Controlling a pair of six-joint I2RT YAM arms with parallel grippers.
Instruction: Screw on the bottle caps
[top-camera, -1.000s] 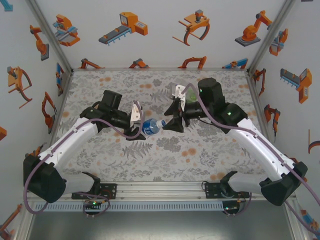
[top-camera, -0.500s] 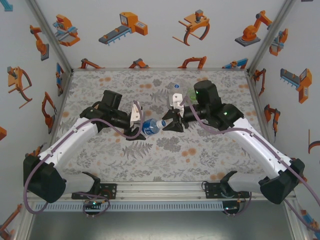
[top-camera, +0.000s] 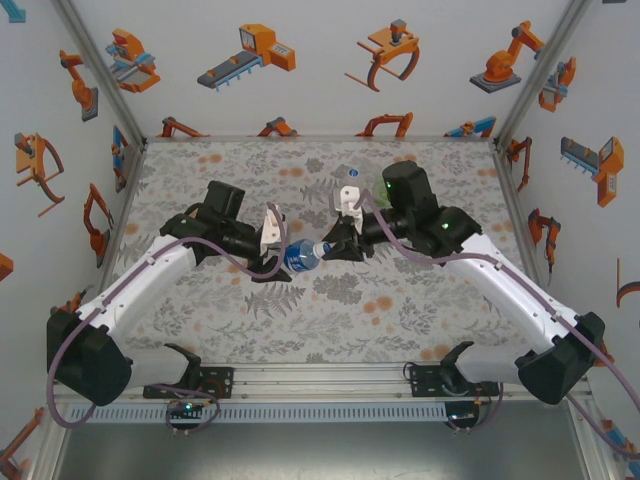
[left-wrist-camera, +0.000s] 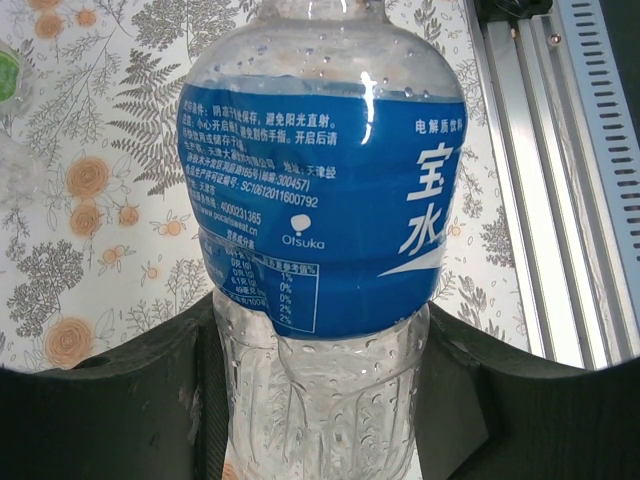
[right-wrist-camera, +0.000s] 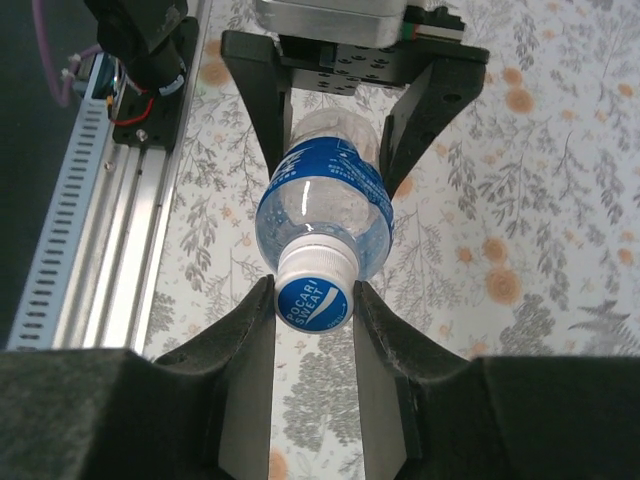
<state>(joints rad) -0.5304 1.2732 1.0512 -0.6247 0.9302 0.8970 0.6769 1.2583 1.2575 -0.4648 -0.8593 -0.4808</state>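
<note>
Jaws of the right gripper (right-wrist-camera: 315, 292) are pinched on the white Pocari Sweat cap (right-wrist-camera: 314, 302), one pad pressed on each side of its rim. The cap sits on the neck of the Pocari Sweat bottle (right-wrist-camera: 325, 205), which lies roughly level above the floral tabletop (right-wrist-camera: 560, 200) with its mouth towards the right wrist camera. Beyond the cap, past the blue label, the left gripper (right-wrist-camera: 337, 170) has its 2 fingers clamped across the lower body of the bottle. The left wrist view shows that body wedged between those dark fingers. Further off on the right of the bottle runs the aluminium rail (right-wrist-camera: 120, 230).

My reading is that the cap is being turned onto the thread. How far it is seated cannot be told.

Likely troubles from here:
- The cap looks slightly off the axis of the bottle, so twisting now may cross the thread and jam it
- The thin wet wall could let the bottle spin inside the left grip, wasting each turn
- A harder squeeze to stop that may buckle the body
- Smooth pads may slip round the cap's rim
</note>
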